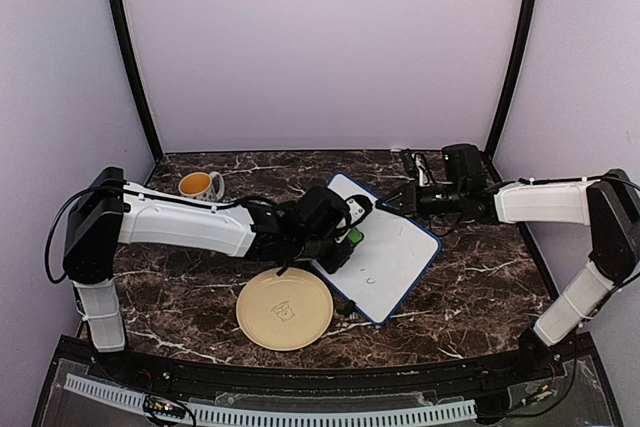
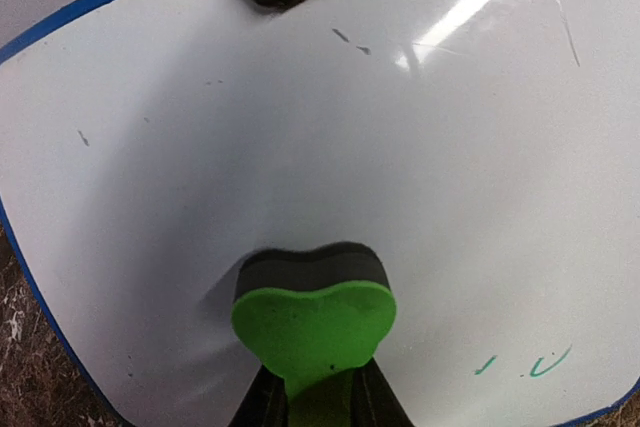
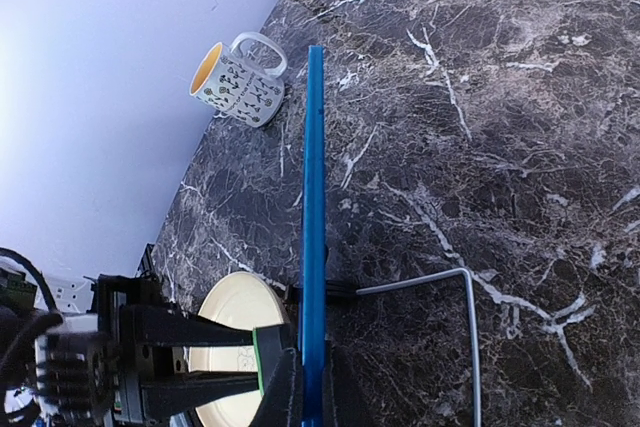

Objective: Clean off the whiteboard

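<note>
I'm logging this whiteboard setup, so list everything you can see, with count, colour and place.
whiteboard: one, white with blue frame, right of centre on the table
marker marks: a few, green, near one board corner
eraser: one, green with black pad, pressed on the board
plate: one, pale yellow, near side, beside the board
mug: one, white patterned, yellow inside, far left
bent wire: one, grey, on the table by the board
table: one, dark marble
left claw: one, black, shut on the eraser
right claw: one, black, shut on the board's far edge
</note>
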Tool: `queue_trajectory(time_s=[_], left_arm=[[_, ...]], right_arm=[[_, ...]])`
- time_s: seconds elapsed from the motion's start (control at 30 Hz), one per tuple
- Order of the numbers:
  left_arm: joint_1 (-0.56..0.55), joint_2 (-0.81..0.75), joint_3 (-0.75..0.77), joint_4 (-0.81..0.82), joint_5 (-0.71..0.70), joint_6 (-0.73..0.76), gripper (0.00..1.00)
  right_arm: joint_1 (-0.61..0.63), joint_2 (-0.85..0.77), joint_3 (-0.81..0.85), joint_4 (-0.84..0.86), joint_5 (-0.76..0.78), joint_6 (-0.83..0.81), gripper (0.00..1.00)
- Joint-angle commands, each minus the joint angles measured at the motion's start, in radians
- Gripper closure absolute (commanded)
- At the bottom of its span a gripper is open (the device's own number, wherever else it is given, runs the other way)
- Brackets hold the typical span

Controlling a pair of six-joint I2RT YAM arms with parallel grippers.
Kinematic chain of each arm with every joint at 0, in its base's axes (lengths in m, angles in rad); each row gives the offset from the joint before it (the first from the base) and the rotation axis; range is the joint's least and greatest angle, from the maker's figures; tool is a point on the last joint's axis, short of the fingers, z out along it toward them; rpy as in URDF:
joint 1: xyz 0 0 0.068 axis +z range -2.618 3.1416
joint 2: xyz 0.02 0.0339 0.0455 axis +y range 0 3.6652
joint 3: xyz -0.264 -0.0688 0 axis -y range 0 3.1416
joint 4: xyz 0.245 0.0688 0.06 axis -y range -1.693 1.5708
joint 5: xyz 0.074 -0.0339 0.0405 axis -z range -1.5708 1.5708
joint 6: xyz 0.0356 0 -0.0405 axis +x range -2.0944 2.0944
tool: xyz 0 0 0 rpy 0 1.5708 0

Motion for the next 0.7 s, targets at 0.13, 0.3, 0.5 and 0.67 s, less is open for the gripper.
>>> queue_trajectory(time_s=[0.13,0.3,0.5,0.67], left_arm=[[-0.133,0.02,-0.063,0.078,0.065,0.025,0.98],[-0.181,0.044,-0.031,0.08,0.081,0.018,0.98],[-0.176,0.061,0.012,0.032,0.041,0.02,0.98],[-0.082,0.037,0.005,-0.013,0.02,-0.046,0.99]], right_arm=[[0.002,0.002,-0.025,0.007,0.03,-0.019,1.0],[0.002,0.004,-0.025,0.008,0.03,-0.016,1.0],[0.001,0.006,-0.021,0.008,0.027,-0.014,1.0],[0.002,0.005,-0.022,0.009,0.023,-0.015,1.0]])
